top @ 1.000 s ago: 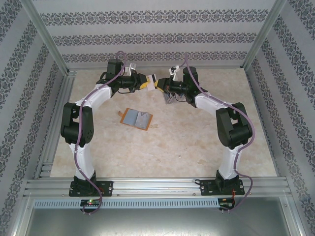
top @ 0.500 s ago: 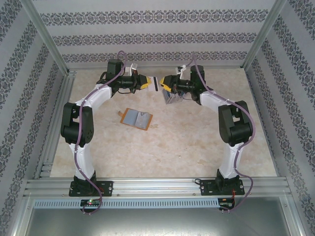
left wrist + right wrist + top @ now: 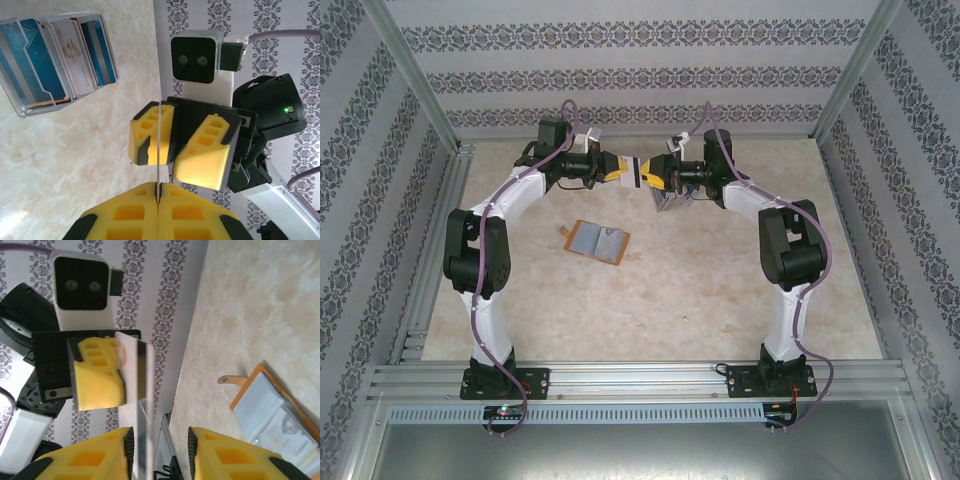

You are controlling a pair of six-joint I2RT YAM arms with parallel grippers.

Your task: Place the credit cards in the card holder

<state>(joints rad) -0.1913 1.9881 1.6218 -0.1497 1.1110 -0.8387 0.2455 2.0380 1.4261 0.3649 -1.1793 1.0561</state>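
Credit card (image 3: 135, 370) is pinched tight in the left gripper (image 3: 159, 192), right gripper (image 3: 172, 165) fingers spread loose around it, card holder (image 3: 597, 241) lying open nearer.

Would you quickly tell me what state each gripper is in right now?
Left gripper: closed on a credit card.
Right gripper: open, jaws either side of that card.
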